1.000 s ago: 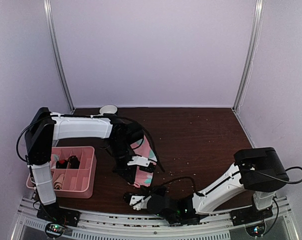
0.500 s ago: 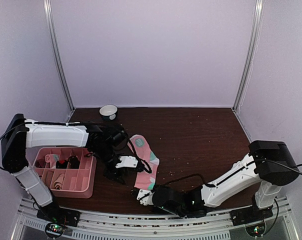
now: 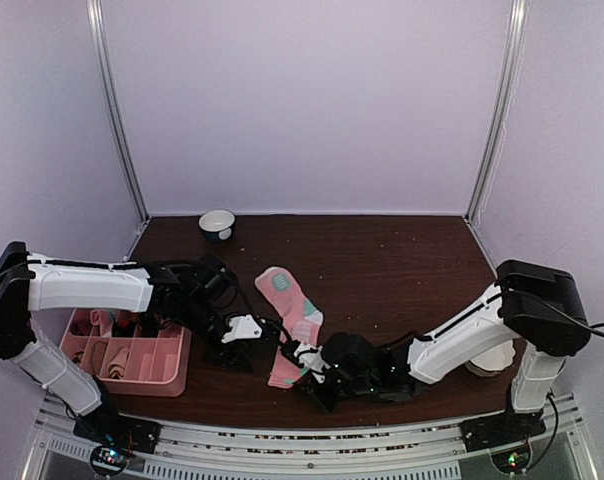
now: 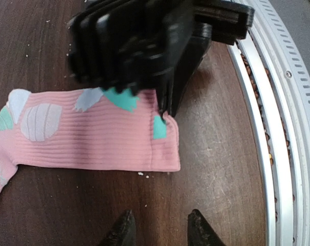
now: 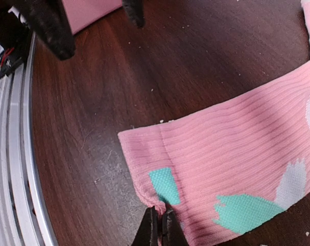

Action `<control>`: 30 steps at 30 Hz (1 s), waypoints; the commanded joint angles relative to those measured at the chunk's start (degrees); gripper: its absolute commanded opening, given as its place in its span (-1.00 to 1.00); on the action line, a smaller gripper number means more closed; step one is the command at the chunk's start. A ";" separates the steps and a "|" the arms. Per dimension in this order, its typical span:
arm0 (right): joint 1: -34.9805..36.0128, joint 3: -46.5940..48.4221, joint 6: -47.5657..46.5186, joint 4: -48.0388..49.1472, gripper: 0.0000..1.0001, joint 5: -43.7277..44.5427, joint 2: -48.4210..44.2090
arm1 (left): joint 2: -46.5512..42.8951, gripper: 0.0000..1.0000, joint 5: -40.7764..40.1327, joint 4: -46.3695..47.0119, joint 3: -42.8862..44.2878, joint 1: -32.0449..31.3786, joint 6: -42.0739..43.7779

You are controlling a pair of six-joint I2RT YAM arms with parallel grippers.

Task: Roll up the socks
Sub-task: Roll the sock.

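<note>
A long pink sock (image 3: 287,300) with mint-green patches lies flat on the dark table, its cuff toward the near edge. My right gripper (image 3: 297,365) is shut on the cuff's corner; the right wrist view shows the black fingertips (image 5: 155,228) pinching a small fold of the pink sock (image 5: 237,159). My left gripper (image 3: 262,335) hovers just left of the cuff, apart from it. In the left wrist view its fingers (image 4: 125,231) stand open over bare wood, short of the pink sock (image 4: 103,138), while the right gripper (image 4: 165,110) reaches in from above, blurred.
A pink divided tray (image 3: 179,372) holding several small items sits at the near left, under the left arm. A white bowl (image 3: 217,222) stands at the back left. A metal rail (image 4: 278,154) runs along the near table edge. Something white (image 3: 487,357) lies behind the right arm.
The left gripper opened and hovers beside the pink sock. The sock still lies flat. The right gripper slid in to the cuff corner.
</note>
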 commanded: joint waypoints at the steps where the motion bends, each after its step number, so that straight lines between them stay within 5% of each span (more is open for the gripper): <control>1: -4.10 -1.02 9.45 -4.81 -1.00 -11.67 4.58 | -0.57 -0.31 1.43 5.52 -0.84 -1.06 1.37; 12: -10.34 -0.27 22.23 0.78 -1.00 -28.16 6.49 | 6.23 -0.27 -8.87 9.79 1.63 -7.32 1.61; 30: -11.27 -0.65 27.40 5.38 -1.00 -30.53 7.11 | 13.11 -0.17 -8.20 6.82 5.17 -10.68 2.95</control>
